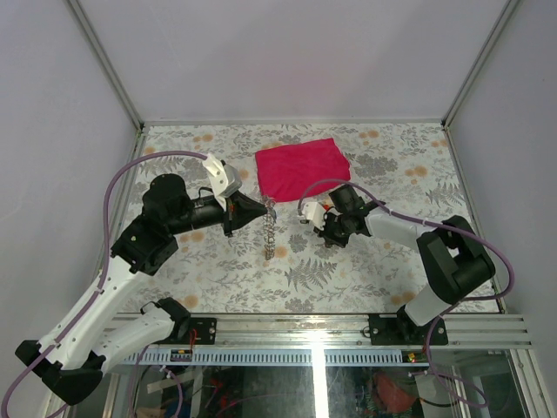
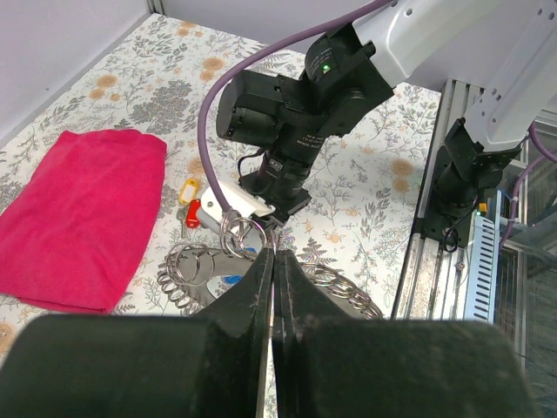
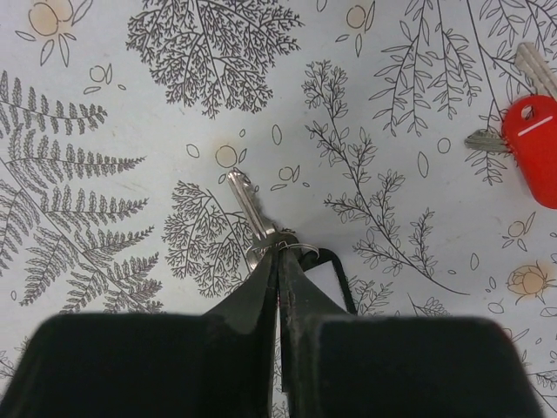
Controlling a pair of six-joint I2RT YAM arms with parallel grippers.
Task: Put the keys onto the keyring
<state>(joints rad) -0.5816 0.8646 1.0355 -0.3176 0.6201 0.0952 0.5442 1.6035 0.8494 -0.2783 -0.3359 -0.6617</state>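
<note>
In the left wrist view my left gripper [image 2: 273,252] is shut on the keyring [image 2: 178,292], a big silver coil arcing out on both sides of the jaws. Smaller split rings [image 2: 241,235] hang at its tips. From the top view the keyring [image 1: 270,233] hangs edge-on below the left gripper [image 1: 263,209]. My right gripper [image 3: 280,252] is low over the table and shut on the head of a silver key [image 3: 246,202] with a black-rimmed tag [image 3: 338,272]. A red-tagged key [image 3: 535,148] lies on the table behind it. The right gripper [image 1: 327,232] sits just right of the keyring.
A red cloth [image 1: 300,167] lies folded at the back centre of the floral table [image 1: 383,270]. A yellow tag [image 2: 190,190] and a red tag [image 2: 193,218] lie near the cloth's edge. White walls close in the table, with a metal rail [image 1: 348,326] at the near edge.
</note>
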